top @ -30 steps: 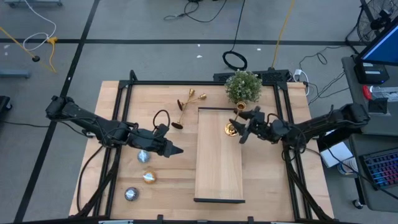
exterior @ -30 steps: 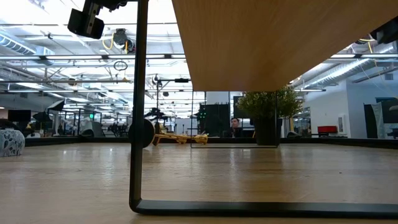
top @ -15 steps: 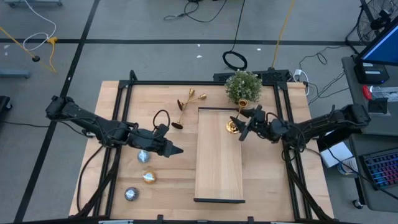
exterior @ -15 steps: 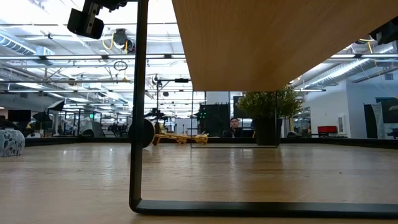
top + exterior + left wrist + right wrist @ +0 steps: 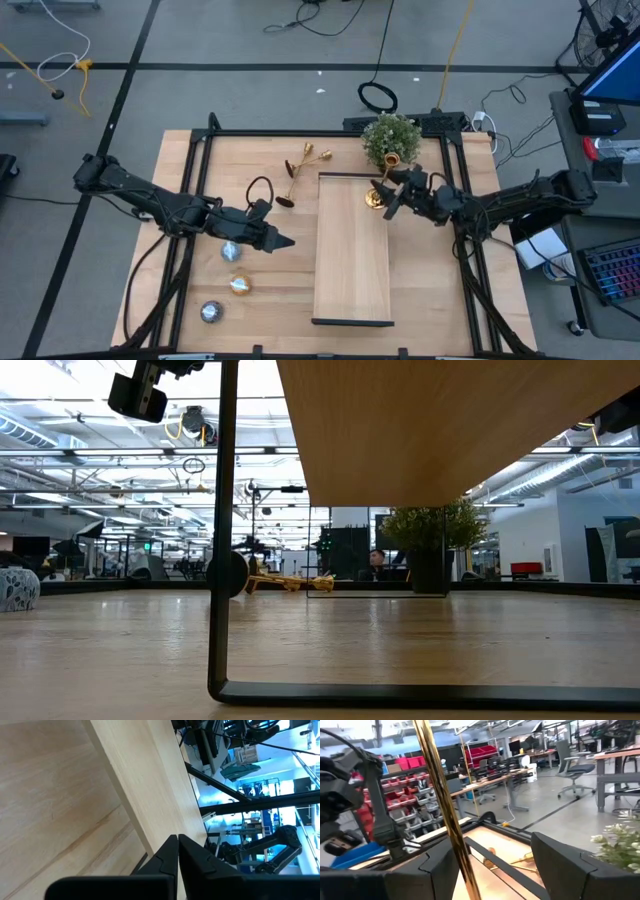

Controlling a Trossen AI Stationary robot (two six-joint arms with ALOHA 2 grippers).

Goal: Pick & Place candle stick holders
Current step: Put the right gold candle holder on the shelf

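A tall gold candle stick holder [image 5: 374,198] stands tilted on the far right corner of the raised wooden shelf [image 5: 352,260], its cup [image 5: 392,158] near the plant. My right gripper [image 5: 392,196] is open, its fingers on either side of the holder's stem [image 5: 445,805]. Two more gold holders [image 5: 305,162] lie on their sides on the table, left of the shelf's far end; they also show in the low view [image 5: 285,582]. My left gripper [image 5: 286,241] is shut and empty, high over the table left of the shelf; its closed fingers show in the left wrist view [image 5: 177,857]. My right gripper has the holder's slim stem [image 5: 461,862] against the inner side of one finger [image 5: 437,867]; the other finger [image 5: 560,865] stands well apart from it. The fingers come level from the table's right side, across the stem. The holder's base rests on the shelf, and the stem leans.
A green potted plant [image 5: 391,138] stands just behind the shelf's far right corner, close to the right gripper. Three tealight discs [image 5: 229,251] [image 5: 240,285] [image 5: 210,312] lie on the table near my left arm. The shelf's dark leg [image 5: 222,530] shows in the low view.
My right gripper has moved a little toward the table's far edge, toward the plant. The tall holder has gone with it: its base has slid along the shelf toward the far edge and its cup is now nearer the plant.
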